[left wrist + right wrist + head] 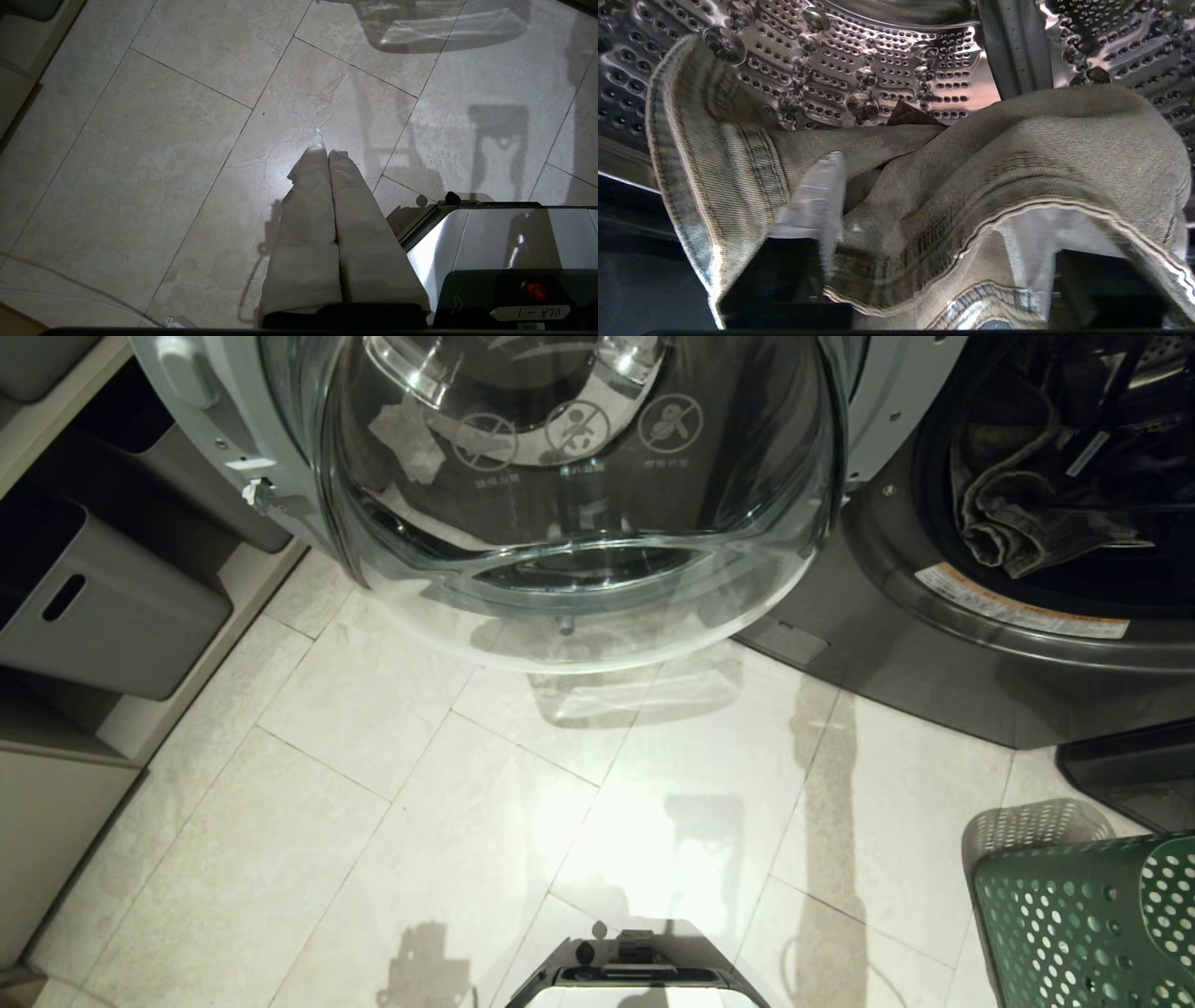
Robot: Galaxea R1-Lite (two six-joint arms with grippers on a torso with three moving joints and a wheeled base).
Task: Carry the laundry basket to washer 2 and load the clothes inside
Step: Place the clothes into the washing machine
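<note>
Jeans are seen in the head view draped over the lower lip of the washer opening at upper right; the glass door is swung wide over open tiled floor. Green laundry basket is parked at lower right, near the washer front. Left wrist view: left gripper is pressed together, hung above bare floor beside the robot base. Right wrist view: right gripper is spread apart inside the perforated drum, one finger against the denim, the other mostly covered by fabric.
</note>
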